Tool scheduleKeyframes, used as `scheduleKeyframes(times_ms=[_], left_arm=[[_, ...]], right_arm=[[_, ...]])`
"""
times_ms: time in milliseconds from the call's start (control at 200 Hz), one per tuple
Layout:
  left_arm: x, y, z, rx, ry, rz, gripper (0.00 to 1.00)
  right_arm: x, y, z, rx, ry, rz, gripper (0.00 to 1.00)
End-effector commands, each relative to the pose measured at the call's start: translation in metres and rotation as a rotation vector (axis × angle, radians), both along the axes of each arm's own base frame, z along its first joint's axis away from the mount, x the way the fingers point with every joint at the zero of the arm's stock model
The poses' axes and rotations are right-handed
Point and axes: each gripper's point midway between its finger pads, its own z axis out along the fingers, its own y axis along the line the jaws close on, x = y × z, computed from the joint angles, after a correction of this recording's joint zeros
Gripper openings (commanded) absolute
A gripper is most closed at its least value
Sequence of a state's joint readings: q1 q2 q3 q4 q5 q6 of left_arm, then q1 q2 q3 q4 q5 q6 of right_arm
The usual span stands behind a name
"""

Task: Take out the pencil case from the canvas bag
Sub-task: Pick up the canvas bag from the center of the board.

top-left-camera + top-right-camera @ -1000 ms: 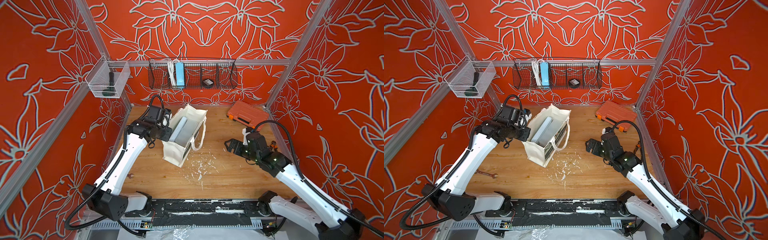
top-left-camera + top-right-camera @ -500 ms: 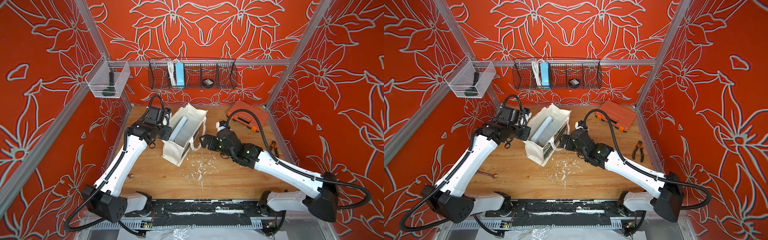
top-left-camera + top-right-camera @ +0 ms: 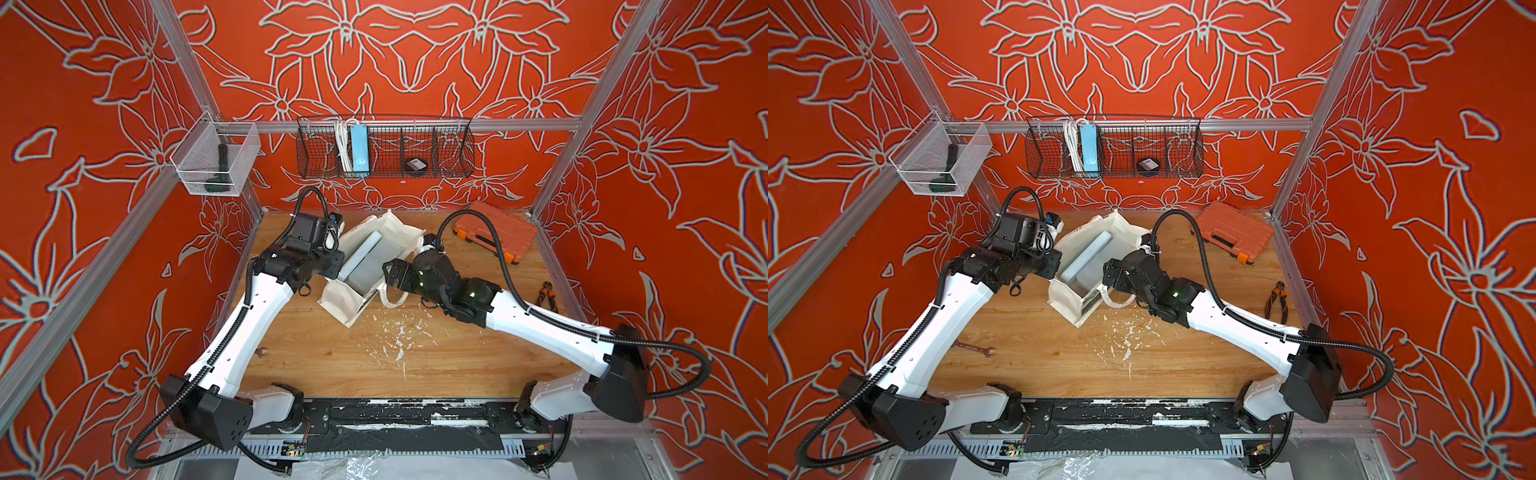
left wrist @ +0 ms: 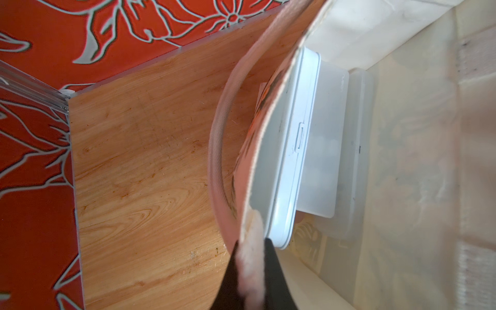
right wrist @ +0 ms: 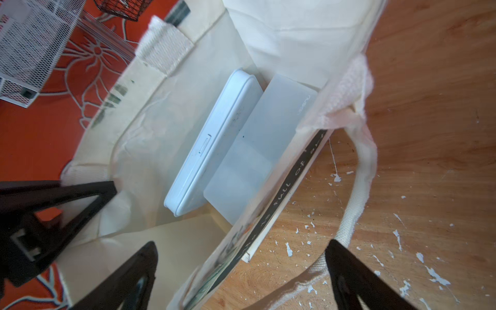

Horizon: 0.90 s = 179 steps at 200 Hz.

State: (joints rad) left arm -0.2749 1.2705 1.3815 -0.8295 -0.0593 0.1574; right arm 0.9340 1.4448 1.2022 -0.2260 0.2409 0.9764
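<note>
While the canvas bag [image 3: 340, 297] stands on the wooden table [image 3: 457, 353] towards the back left, we see its mouth gaping upward in both top views. It is cream-white cloth, with thick white webbing handles. One side carries a dark printed panel with pale lettering and a floral patch. The handle [image 5: 359, 188] on that side droops in a loop onto the wood.

Inside, the pencil case [image 5: 214, 139] stands on its long edge. It is a white hard case with rounded corners and a small latch on its seam. It leans against a frosted translucent box [image 5: 255, 150] that sits between it and the printed wall. Both lie deep in the bag, below the rim.

Our left gripper [image 4: 251, 241] is pinched tight on the bag's rim at the side away from the print, with cloth squeezed between its black fingers. Our right gripper [image 5: 241, 244] is spread wide and grips nothing. One finger is over the bag's opening and the other is over the drooping handle and the bare wood, so the printed wall runs between them. We cannot tell how far above the rim it is.

Bare wood flecked with white paint chips [image 3: 399, 340] spreads in front of the bag and to its right. An orange tool case [image 3: 494, 232] fills the back right corner, and pliers [image 3: 544, 293] lie by the right edge. A wrench [image 3: 973, 347] lies beside our left arm. The cloth walls sit close around the pencil case.
</note>
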Motion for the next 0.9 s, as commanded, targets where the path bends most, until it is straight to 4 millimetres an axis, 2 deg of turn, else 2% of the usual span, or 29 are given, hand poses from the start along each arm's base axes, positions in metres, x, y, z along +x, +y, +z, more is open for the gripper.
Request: scheduleKeyframes(times_ms=[0,95,385,550,771,891], left_arm=[[0.014,-0.004,0.063,-0.046,-0.242,-0.022,0.0],[0.016,-0.005,0.069,-0.038,-0.272,-0.037,0.0],[0.023,-0.003,0.085,-0.017,-0.338,-0.032,0.0],[0.028,-0.001,0.088,-0.029,-0.346,-0.005,0.0],[0.027,0.005,0.094,-0.033,-0.377,0.034,0.0],[0.019,0.01,0.083,0.008,-0.376,0.028,0.0]], right_arm=[[0.0,0.005,-0.004,0.031,0.02,-0.033,0.93],[-0.002,0.007,-0.017,0.044,0.039,-0.046,0.77],[-0.01,-0.005,-0.046,0.029,0.061,-0.065,0.48],[-0.02,-0.016,-0.068,0.014,0.096,-0.069,0.23],[-0.035,-0.039,-0.099,-0.026,0.137,-0.089,0.21],[-0.043,-0.052,-0.115,-0.066,0.156,-0.096,0.21]])
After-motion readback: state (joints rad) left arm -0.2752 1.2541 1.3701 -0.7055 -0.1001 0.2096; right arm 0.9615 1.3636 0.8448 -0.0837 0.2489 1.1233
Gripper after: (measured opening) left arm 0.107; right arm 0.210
